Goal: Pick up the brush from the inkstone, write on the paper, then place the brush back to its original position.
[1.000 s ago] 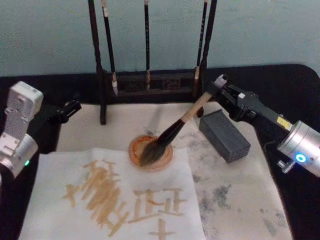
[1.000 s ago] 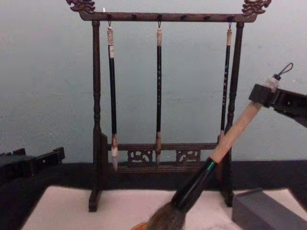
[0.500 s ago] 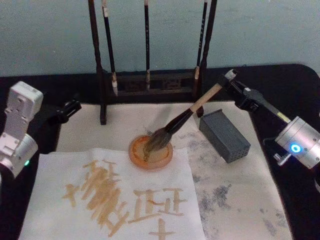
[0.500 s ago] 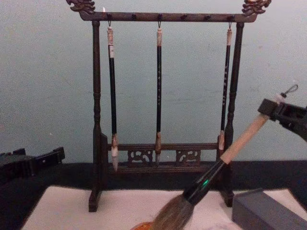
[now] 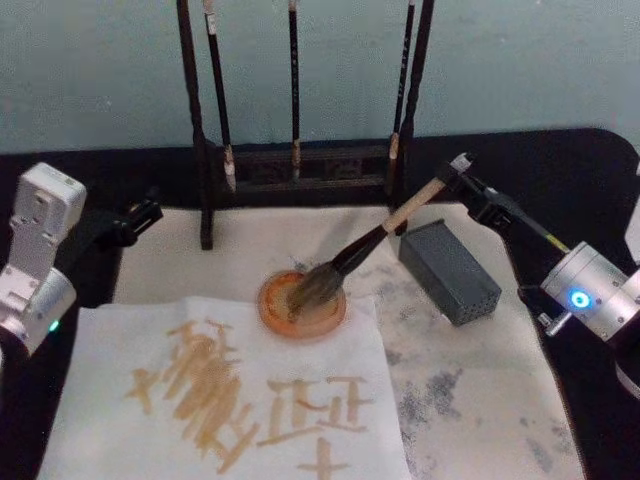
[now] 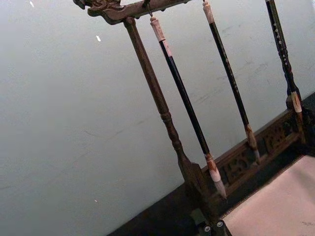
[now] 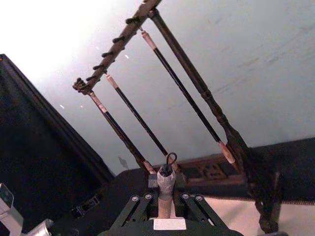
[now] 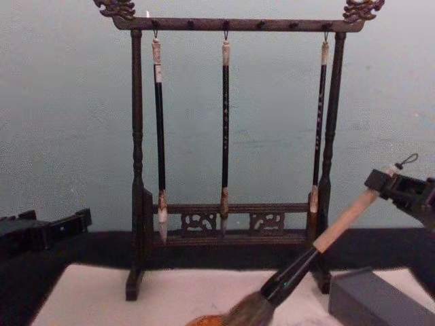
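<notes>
The brush (image 5: 385,228) leans steeply over the mat, its bushy bristles resting in the round orange inkstone (image 5: 302,308). My right gripper (image 5: 462,182) is shut on the top end of the pale handle, above the grey block. The chest view has the brush (image 8: 340,227) slanting down from my right gripper (image 8: 389,185). In the right wrist view the fingers (image 7: 189,209) clamp the handle's looped tip (image 7: 166,178). The paper (image 5: 225,395), white with tan strokes, lies in front of the inkstone. My left gripper (image 5: 140,214) is parked open at the mat's left edge.
A wooden rack (image 5: 300,165) with three thin black brushes stands behind the inkstone. Right of the inkstone, a grey rectangular block (image 5: 450,271) lies under the brush handle's end. The cream mat (image 5: 470,400) has grey stains at the right.
My right gripper has sunk and drawn back to the right, so the brush now leans flatter. Its bristles stay in the inkstone. The left arm has not moved.
</notes>
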